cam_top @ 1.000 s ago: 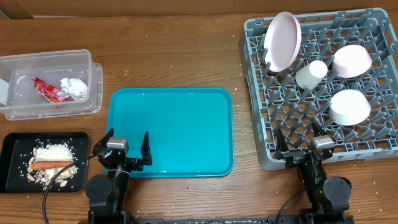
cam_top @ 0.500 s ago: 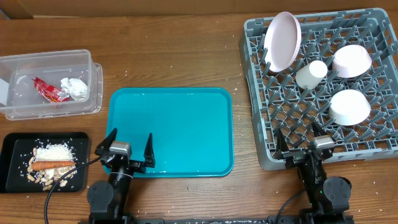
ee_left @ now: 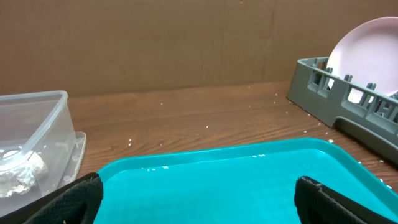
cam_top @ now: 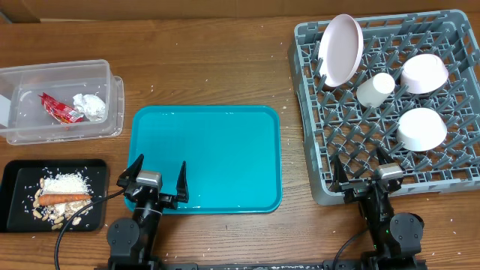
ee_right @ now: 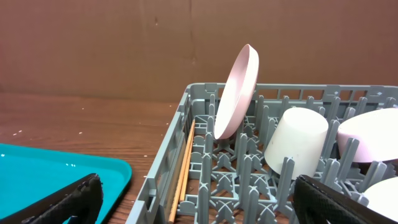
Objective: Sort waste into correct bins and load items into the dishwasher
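**Dish rack and bins: contents and tool state**

Dish rack (cam_top: 306, 112): large, grey, square and pegged, at the right end of the wooden table (cam_top: 217, 67).
- Plate (cam_top: 339, 49), pale pink, on edge in the rack's far-left corner.
- Small white cup (cam_top: 375, 89), tipped over among the pegs, just right of the plate.
- White bowl (cam_top: 424, 73), mouth down, far right.
- Second white bowl (cam_top: 421, 128), mouth down, nearer the front.
- Thin wooden sticks (ee_right: 184, 168), possibly two, lying along the left inner wall. The right wrist view is too low to be sure.

Clear tub (cam_top: 114, 97), far left.
- Red crinkled wrapper (cam_top: 60, 108).
- Crumpled white napkin ball (cam_top: 91, 106), touching the wrapper.

Black tray (cam_top: 19, 180), in front of the tub.
- Orange carrot-like stick (cam_top: 64, 199), lying across the pile.
- White rice (cam_top: 67, 182).
- Beige crumbs (cam_top: 45, 210), around the stick.

Teal serving tray (cam_top: 217, 150): mid-table, between the bins and the rack.

Left gripper (cam_top: 159, 171): jaws spread wide and holding nothing, at the teal tray's near-left corner.

Right gripper (ee_right: 196, 196): jaws spread wide and holding nothing, at the rack's front edge.
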